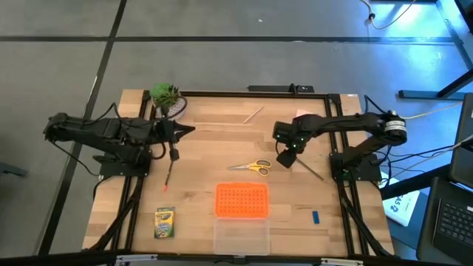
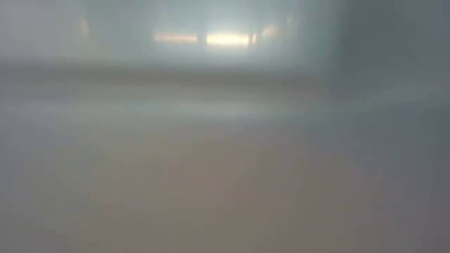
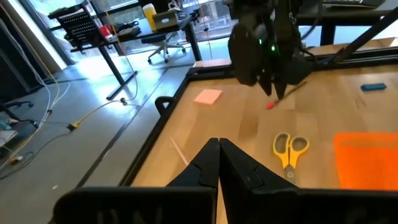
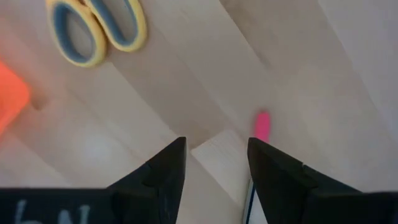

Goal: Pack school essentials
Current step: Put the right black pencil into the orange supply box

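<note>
The right gripper is seen low over the wooden table, just right of the yellow-handled scissors, and its fingers are held apart with bare wood showing between them. The pink end of a pencil is caught just past one fingertip, untouched; from above that thin dark pencil is found lying on a slant beside the gripper. The left gripper is moving at the table's left side near the green potted plant, its fingers pressed together on nothing. A red-tipped pencil is laid just in front of the left arm, and the green-and-yellow crayon box is set at the near-left corner. The orange perforated lid is placed at the near middle, with the clear case right beside it at the table's edge. The tiny blue eraser is spotted to the right of the lid, the pale wooden pencil towards the far edge, and the pink note pad close to the far-right corner. Nothing can be made out in the low view.
</note>
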